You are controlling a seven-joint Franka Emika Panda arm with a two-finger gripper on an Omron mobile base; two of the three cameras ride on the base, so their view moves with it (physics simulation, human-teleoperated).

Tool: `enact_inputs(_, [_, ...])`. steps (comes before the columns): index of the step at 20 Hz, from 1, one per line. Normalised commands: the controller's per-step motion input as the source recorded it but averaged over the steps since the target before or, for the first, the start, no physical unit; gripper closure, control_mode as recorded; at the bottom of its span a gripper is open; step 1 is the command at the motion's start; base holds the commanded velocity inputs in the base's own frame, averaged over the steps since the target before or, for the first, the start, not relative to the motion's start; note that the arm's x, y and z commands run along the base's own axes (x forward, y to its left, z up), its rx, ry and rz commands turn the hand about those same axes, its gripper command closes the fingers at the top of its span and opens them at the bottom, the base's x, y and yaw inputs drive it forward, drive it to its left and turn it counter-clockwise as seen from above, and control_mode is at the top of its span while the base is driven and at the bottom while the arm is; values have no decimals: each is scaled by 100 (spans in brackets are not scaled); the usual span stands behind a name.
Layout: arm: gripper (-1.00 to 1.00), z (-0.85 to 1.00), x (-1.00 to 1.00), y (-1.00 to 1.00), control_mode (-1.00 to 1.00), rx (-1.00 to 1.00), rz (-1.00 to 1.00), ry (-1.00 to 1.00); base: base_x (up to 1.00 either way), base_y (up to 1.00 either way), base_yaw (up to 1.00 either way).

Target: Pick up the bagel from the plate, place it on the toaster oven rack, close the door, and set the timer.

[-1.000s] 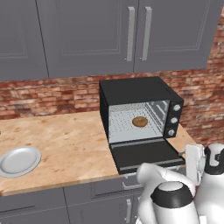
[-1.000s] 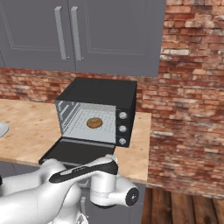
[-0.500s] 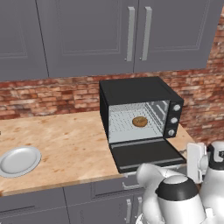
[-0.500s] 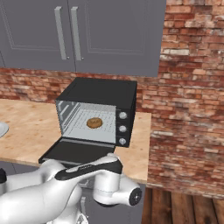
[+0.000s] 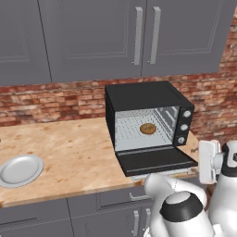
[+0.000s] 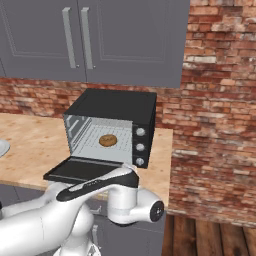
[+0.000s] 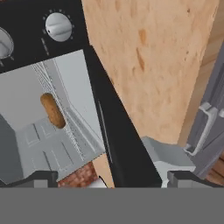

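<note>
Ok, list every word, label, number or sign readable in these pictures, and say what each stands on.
None can be read.
Toaster oven control panel: faint marks ring its knobs, too small and blurred to read.
Door, bagel, plate, cabinets: no text.

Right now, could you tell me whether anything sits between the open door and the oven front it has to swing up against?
Nothing visible does. The door lies folded down flat, bare on top; the bagel sits well inside on the rack. The gripper is just beside the door's edge.
</note>
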Motion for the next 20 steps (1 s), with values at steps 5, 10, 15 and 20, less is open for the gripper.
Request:
enact_inputs(5, [-100, 38, 41, 22, -100, 0, -1, 0, 0, 0, 0])
enact_inputs(10, [-100, 15, 59, 28, -100, 0, -2, 0, 0, 0, 0])
enact_inputs(15, [-100, 11, 64, 25, -100, 0, -2, 0, 0, 0, 0])
enact_inputs(20, [-100, 9, 64, 22, -100, 0, -3, -1, 0, 0, 0])
